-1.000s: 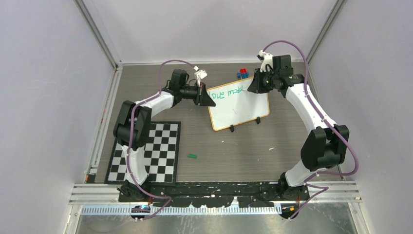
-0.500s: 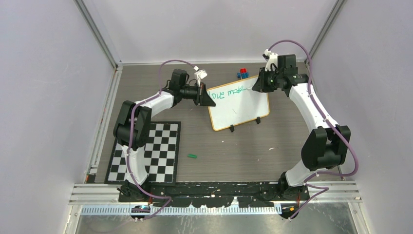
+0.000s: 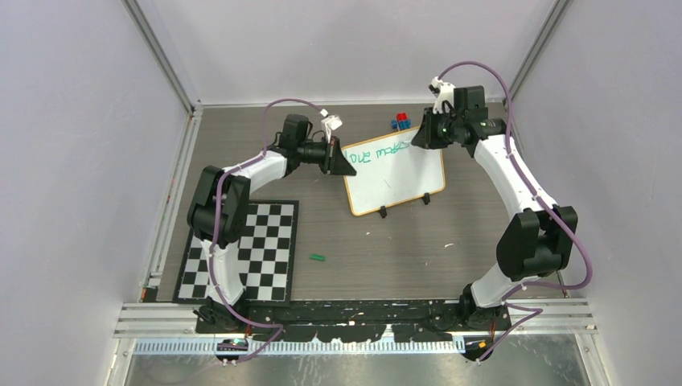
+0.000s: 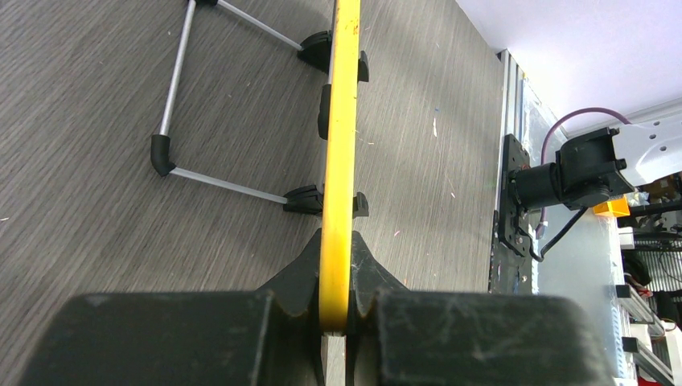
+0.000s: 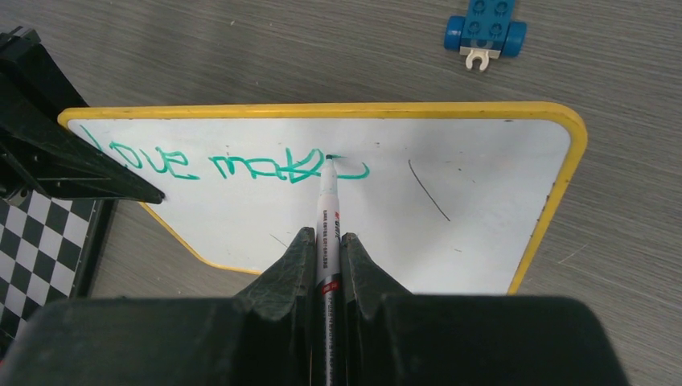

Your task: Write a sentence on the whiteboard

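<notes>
Yellow-framed whiteboard stands on the counter, seemingly light and tippy on small feet. My left hand pinches its stiff edge, steadying it; my right hand pinches a slim marker, tip at the green sentence.

A robotics lab test cell: plain panel walls, aluminium rail framing, wood-grain table, checkerboard mat.

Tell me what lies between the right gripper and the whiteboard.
Only the white marker: the right gripper is shut on it, and its tip meets the whiteboard at the end of the green writing. The right wrist view shows this.
</notes>
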